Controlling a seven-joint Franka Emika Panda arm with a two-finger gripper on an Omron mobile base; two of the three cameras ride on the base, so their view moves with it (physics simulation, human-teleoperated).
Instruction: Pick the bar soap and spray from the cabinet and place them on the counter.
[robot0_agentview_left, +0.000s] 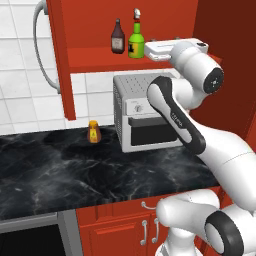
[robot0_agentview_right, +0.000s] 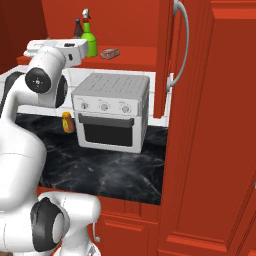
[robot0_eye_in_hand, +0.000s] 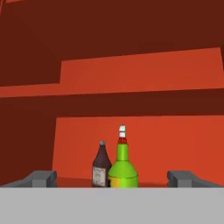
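The green spray (robot0_agentview_left: 136, 40) stands on the shelf of the open red cabinet (robot0_agentview_left: 90, 57), next to a dark brown bottle (robot0_agentview_left: 118, 37). My gripper (robot0_agentview_left: 149, 50) is at shelf height, just right of the spray and pointing at it. In the hand view the spray (robot0_eye_in_hand: 122, 168) is straight ahead, framed by the two wide-apart fingertips (robot0_eye_in_hand: 41, 178), which hold nothing. From the right base view the bar soap (robot0_agentview_right: 110, 53) lies flat on the shelf, right of the spray (robot0_agentview_right: 89, 40). The black counter (robot0_agentview_left: 75, 170) runs below.
A white toaster oven (robot0_agentview_left: 145, 115) sits on the counter under the shelf, with a small orange bottle (robot0_agentview_left: 93, 132) to its left. The open cabinet doors (robot0_agentview_right: 165, 60) with long silver handles (robot0_agentview_right: 182, 45) flank the shelf. Red lower cabinets (robot0_agentview_left: 120, 230) are under the counter.
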